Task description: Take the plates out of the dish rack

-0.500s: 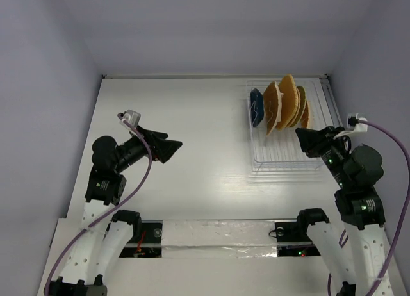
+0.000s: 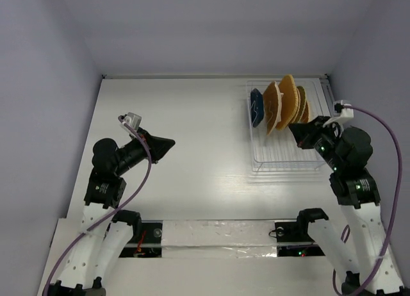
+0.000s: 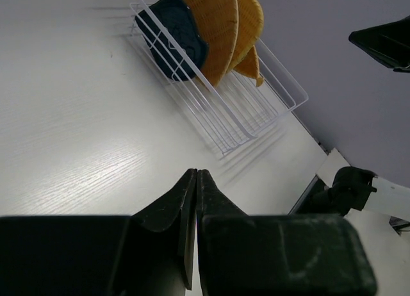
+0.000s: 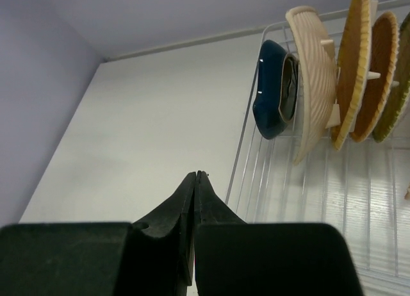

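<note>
The white wire dish rack (image 2: 269, 160) stands at the table's far right. Several plates stand on edge in its far half: a dark blue plate (image 2: 257, 107) at the left, then orange-tan woven plates (image 2: 286, 101). My right gripper (image 2: 293, 129) is shut and empty, hovering over the rack just in front of the orange plates. In the right wrist view its tips (image 4: 196, 173) sit near the rack's left rail, the blue plate (image 4: 268, 91) and a pale plate (image 4: 314, 72) ahead. My left gripper (image 2: 172, 142) is shut and empty over the table's left-middle, with the rack (image 3: 225, 120) far ahead.
Pale lavender walls bound the table at the back and both sides. A taped strip (image 2: 218, 235) runs along the near edge between the arm bases. The near half of the rack holds nothing.
My right arm has moved up and left, bringing its gripper closer to the plates. My left gripper has closed.
</note>
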Robot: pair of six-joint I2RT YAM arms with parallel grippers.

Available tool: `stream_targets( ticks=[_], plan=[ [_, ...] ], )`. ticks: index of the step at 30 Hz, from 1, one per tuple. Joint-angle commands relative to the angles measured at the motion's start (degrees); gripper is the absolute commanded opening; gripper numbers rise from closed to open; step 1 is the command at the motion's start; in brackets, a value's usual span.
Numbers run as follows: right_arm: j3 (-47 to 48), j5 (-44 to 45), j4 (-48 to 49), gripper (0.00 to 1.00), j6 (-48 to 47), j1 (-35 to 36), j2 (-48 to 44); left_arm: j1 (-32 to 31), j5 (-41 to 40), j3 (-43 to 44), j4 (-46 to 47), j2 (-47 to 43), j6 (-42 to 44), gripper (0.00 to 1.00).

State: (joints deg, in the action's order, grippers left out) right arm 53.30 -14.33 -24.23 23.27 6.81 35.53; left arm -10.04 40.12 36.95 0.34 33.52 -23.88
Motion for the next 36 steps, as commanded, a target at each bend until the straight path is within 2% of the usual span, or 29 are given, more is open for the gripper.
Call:
stream_targets(
  ticks=[1,2,3,6,8,9,11,12,15,22,27,36],
  plan=[
    [4.2,3.3,3.4,0.00,-2.7,4.4,4.4,-0.3,-2.6,-0.1,-1.6,-1.2,0.9,0.00],
    [4.8,5.8,3.4,0.00,-3.0,8.5,7.9,-0.9,-2.7,-0.6,-1.5,-1.3,0.4,0.00],
    [5.6,12.1,3.1,0.00,-3.4,11.1,9.8,-0.9,-2.8,-0.8,-1.6,-1.3,0.4,0.00],
    [10.1,23.6,1.9,0.00,-5.3,19.9,19.4,-3.3,-4.6,-1.7,-1.9,-1.3,0.6,0.08],
    [14.8,31.7,-0.3,0.00,-6.6,21.5,25.0,-4.5,-5.9,-1.7,-2.3,-0.9,0.7,0.14],
    [16.3,36.0,-0.9,0.03,-7.8,22.0,30.4,-4.5,-6.1,-1.8,-2.4,-0.6,0.9,0.18],
    [21.9,40.4,-3.6,0.20,-8.8,22.5,35.6,-4.5,-6.1,-1.9,-2.7,-0.6,0.8,0.23],
    [23.7,44.6,-4.2,0.34,-9.7,22.5,40.2,-5.0,-6.5,-2.0,-2.8,-1.1,0.8,0.29],
    [29.7,50.3,-5.4,0.51,-11.7,23.6,45.8,-5.6,-7.9,-1.7,-3.7,-2.1,1.0,0.39],
    [42.1,59.3,-9.4,0.53,-14.2,24.2,61.4,-7.8,-11.0,-1.4,-4.9,-3.5,1.0,0.53],
    [48.5,62.0,-11.5,0.52,-15.5,24.2,70.6,-8.3,-11.7,-1.3,-5.3,-4.1,1.1,0.53],
    [56.8,67.3,-12.5,0.50,-19.8,24.2,81.4,-9.5,-13.0,-0.9,-6.1,-4.8,1.1,0.54]
  ],
)
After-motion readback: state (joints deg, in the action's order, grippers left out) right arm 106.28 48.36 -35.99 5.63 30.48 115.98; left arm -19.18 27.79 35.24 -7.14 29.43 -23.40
